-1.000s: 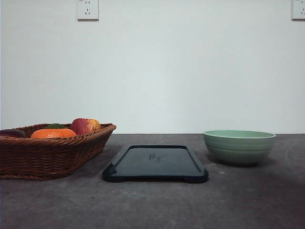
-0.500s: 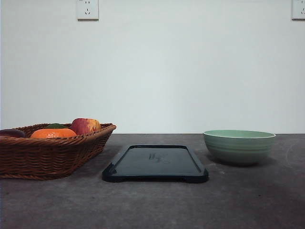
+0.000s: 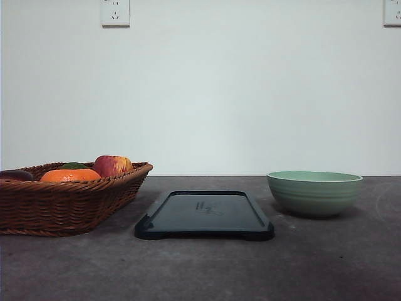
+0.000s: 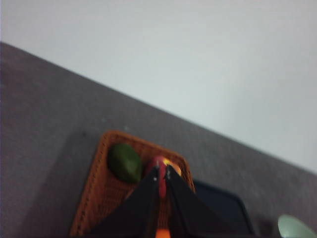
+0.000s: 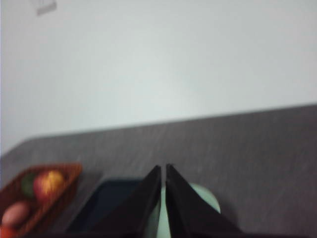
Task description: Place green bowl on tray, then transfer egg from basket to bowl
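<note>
The pale green bowl stands on the table right of the dark tray, apart from it. At the left sits the wicker basket holding fruit. In the right wrist view a dull brown oval, the egg, lies in the basket beside the apple. My right gripper is shut and holds nothing, raised off the table, with the bowl partly hidden behind its fingers. My left gripper is also shut and holds nothing, high over the basket.
An orange, a red-yellow apple and a green fruit share the basket. A white wall with two sockets rises behind the grey table. Open tabletop lies in front of the tray.
</note>
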{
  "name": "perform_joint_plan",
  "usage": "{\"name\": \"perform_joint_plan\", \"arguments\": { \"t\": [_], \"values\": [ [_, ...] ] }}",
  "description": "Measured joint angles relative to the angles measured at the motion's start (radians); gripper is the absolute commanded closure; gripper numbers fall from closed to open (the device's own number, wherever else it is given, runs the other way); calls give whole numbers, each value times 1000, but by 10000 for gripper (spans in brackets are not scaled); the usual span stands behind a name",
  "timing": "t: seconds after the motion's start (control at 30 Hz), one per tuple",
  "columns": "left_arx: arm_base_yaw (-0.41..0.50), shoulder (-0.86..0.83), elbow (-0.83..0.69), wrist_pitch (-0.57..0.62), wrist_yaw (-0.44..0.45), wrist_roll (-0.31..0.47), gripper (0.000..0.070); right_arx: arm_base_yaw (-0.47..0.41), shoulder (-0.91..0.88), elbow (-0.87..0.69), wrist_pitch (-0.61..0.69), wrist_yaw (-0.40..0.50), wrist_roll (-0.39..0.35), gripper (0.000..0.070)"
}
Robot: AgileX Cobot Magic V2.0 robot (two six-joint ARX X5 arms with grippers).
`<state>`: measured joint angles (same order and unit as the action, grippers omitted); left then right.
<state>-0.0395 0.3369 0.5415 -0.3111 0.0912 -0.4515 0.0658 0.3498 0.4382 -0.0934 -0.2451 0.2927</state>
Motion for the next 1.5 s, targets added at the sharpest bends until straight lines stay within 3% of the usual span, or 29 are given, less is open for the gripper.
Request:
{"name": "perform_joint_plan", "arguments": {
  "t": [0.4,0.63,0.77,0.83,0.93,1.0,1.23,1.5],
  "values": [
    [0,393,230,-220,202,159,692,0,348,199,-241,-95,-77,693],
    [-1,566,311,-372,225,213,692,0,505,310,-383,-95,-136,693],
    [-1,610,325,-389,256,222,690,0,566,361,-435,-95,-157,689],
    [-1,614,325,-384,287,223,659,0,586,376,-440,-95,-162,648],
    [-2,612,325,-350,299,223,394,0,591,378,-441,-95,-166,437],
    [-2,612,327,-349,299,223,283,0,590,378,-441,-95,-166,372],
    [-2,612,327,-351,300,224,272,0,596,386,-453,-95,-153,370],
    [-2,612,327,-351,300,223,273,0,744,564,-591,-68,-128,370]
  ]
}}
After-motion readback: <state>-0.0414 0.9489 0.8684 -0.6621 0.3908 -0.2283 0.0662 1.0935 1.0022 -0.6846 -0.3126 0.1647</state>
